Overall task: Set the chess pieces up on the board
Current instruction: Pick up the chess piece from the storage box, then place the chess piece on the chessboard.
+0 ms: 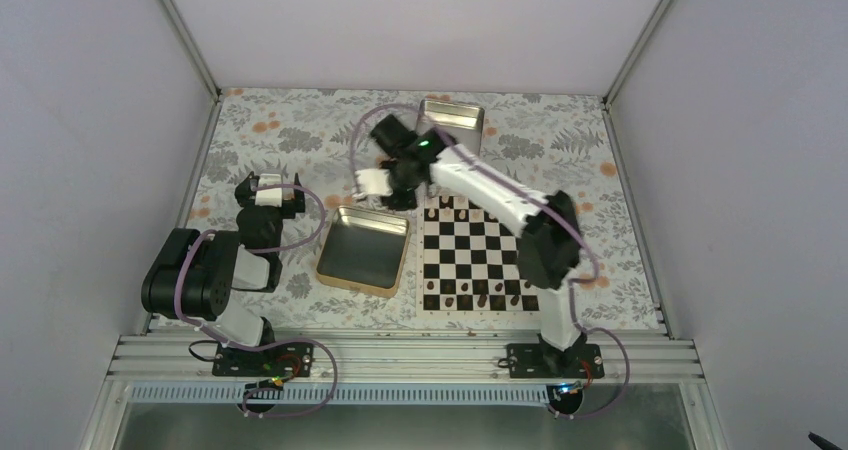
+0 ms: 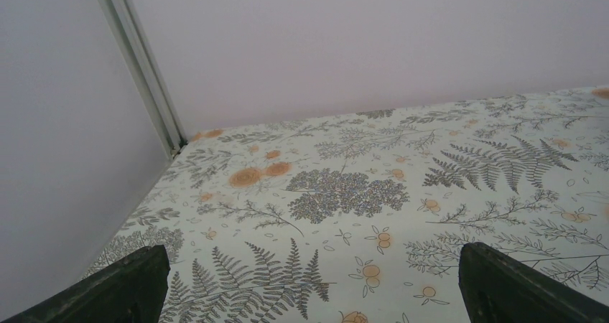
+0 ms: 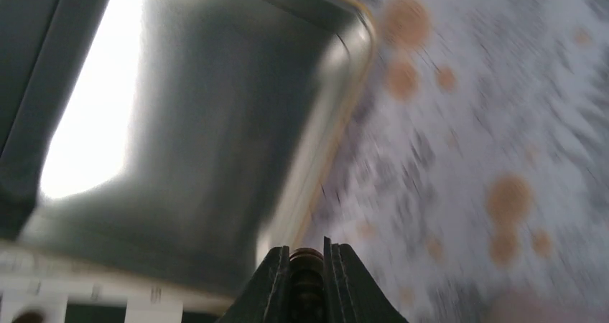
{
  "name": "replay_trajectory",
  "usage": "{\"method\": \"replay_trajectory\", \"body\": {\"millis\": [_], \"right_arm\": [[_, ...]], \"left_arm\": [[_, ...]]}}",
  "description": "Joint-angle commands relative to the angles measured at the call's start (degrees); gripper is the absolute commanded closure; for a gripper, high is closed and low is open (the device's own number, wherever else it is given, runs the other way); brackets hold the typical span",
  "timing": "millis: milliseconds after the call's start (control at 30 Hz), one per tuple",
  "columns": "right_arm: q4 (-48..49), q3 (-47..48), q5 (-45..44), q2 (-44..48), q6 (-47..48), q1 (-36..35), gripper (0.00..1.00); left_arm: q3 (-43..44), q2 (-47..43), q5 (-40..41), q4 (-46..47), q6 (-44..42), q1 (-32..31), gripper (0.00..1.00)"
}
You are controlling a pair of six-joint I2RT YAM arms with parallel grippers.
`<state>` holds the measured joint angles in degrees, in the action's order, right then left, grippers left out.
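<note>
The black and white board (image 1: 476,258) lies right of centre. Several dark chess pieces (image 1: 481,297) stand along its near rows, and a few more (image 1: 447,202) at its far edge. My right gripper (image 1: 399,197) hovers just off the board's far left corner. In the right wrist view this gripper (image 3: 307,255) is shut on a dark brown chess piece (image 3: 307,267), above the cloth beside the tray's rim. The view is blurred. My left gripper (image 1: 270,192) rests far left over the floral cloth. Its fingers (image 2: 129,287) stand wide apart and open, with nothing between them.
A gold-rimmed metal tray (image 1: 363,250) lies left of the board, and it fills the left half of the right wrist view as a tray wall (image 3: 215,122). A silver tin (image 1: 452,120) sits at the back. White walls enclose the floral table.
</note>
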<state>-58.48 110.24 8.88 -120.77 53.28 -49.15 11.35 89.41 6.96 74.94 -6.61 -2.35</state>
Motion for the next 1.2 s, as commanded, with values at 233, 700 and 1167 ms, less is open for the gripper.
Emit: {"method": "replay_trajectory", "body": {"millis": [233,700,1167], "right_arm": [[-5.13,-34.39,-1.42,36.28,6.51,27.33,0.95],[-1.56,-70.72,1.73,59.60,25.52,54.14,0.94],[6.17,-78.07,2.42,55.97,26.32,55.29,0.94]], "left_arm": [[0.32,0.10,-0.67,1.83,0.55,0.50,0.00],[0.33,0.12,-0.63,1.75,0.57,0.50,0.00],[0.29,0.12,-0.60,1.77,0.70,0.51,0.00]]}}
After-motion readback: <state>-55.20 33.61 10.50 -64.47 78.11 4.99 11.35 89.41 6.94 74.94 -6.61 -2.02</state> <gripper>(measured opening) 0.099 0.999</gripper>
